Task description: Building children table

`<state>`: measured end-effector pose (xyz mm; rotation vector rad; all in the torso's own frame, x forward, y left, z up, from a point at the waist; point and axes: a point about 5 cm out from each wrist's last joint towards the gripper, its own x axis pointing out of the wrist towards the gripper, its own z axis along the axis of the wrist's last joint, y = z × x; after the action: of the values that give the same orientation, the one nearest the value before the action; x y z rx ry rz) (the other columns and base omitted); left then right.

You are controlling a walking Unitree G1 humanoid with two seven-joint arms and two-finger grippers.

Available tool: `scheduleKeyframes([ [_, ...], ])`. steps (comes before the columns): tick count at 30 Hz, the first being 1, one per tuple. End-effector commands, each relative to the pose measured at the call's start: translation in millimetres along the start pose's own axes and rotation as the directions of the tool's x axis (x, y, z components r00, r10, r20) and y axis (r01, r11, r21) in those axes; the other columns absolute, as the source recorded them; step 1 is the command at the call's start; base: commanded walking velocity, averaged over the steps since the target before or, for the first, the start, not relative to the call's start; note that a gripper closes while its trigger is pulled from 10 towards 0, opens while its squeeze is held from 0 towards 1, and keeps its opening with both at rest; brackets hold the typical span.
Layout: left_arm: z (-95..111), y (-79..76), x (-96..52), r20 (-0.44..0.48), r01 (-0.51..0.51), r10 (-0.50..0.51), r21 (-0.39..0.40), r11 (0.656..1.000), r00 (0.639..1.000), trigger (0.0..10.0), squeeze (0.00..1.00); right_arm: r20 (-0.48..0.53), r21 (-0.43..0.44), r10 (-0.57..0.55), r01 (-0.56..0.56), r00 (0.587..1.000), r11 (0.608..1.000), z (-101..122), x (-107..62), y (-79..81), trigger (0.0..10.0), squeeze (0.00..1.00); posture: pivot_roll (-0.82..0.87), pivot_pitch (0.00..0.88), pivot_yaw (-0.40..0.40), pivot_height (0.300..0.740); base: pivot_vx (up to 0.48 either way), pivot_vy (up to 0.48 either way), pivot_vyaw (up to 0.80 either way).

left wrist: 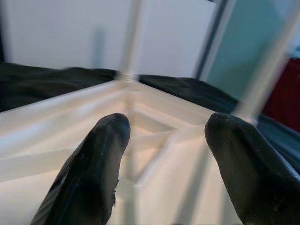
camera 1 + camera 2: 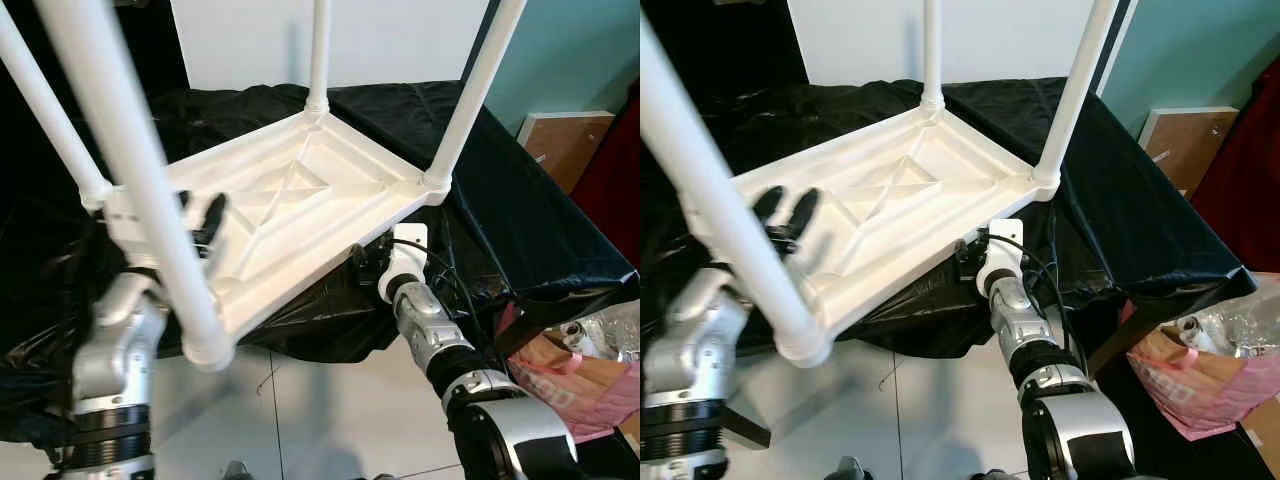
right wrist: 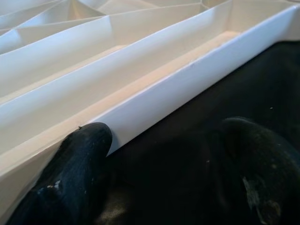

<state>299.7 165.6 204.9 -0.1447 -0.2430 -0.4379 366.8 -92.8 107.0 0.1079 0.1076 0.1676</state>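
The left gripper (image 2: 203, 222) is raised over the near left part of the upturned white plastic children's table top (image 2: 300, 205), its two black fingers (image 1: 96, 164) spread wide with nothing between them, pointing across the ribbed underside toward the far corner. The right gripper (image 3: 154, 173) sits low at the near long edge of that table top, close to the right corner; its fingers are also well apart, one fingertip (image 3: 79, 154) touching the outer face of the white rim while the other lies on the black plastic sheet (image 2: 520, 220). Neither gripper grasps anything. The table top lies upside down on the sheet-covered surface, its near edge overhanging. Four white tubular legs (image 2: 470, 90) rise from its corners, the nearest leg (image 2: 140, 180) crossing in front of the left arm. To the right, on the floor, stands a pink bag (image 2: 570, 385), with a brown wooden board (image 2: 560, 145) beside the teal wall (image 2: 570, 55).
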Motion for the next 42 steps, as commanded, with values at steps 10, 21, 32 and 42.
scheduleKeyframes([
  [10, -13.5, -65.5, 27.8, 0.033, 0.151, -0.148, -0.141, 0.978, 0.988, 10.0, 0.00, -0.019, -0.249, 0.162, -0.162, 0.987, 0.955, 15.3, 9.4, 4.4, 10.0, 0.00, 0.06, 0.076, -0.057, 0.740, 0.000, 0.000, 0.00],
  [21, -27.4, -89.2, 42.2, 0.001, 0.182, -0.183, -0.125, 0.975, 0.983, 10.0, 0.00, -0.030, -0.244, 0.011, -0.018, 0.999, 0.970, 12.4, 9.9, -11.1, 10.0, 0.00, 0.07, 0.079, -0.066, 0.740, 0.000, 0.000, 0.00],
  [32, -22.6, -41.7, 41.5, -0.096, 0.208, -0.196, 0.141, 0.968, 0.976, 10.0, 0.00, 0.097, -0.187, -0.064, 0.081, 0.993, 0.979, 1.5, -9.9, -37.5, 10.0, 0.00, 0.06, 0.080, -0.057, 0.740, 0.000, 0.000, 0.00],
  [42, -26.9, -15.0, 25.0, -0.274, 0.408, -0.335, 0.277, 0.870, 0.901, 10.0, 0.00, 0.198, -0.183, 0.008, 0.029, 0.980, 0.983, -8.5, -43.4, -43.6, 10.0, 0.00, 0.02, 0.075, -0.038, 0.740, 0.000, 0.000, 0.00],
])
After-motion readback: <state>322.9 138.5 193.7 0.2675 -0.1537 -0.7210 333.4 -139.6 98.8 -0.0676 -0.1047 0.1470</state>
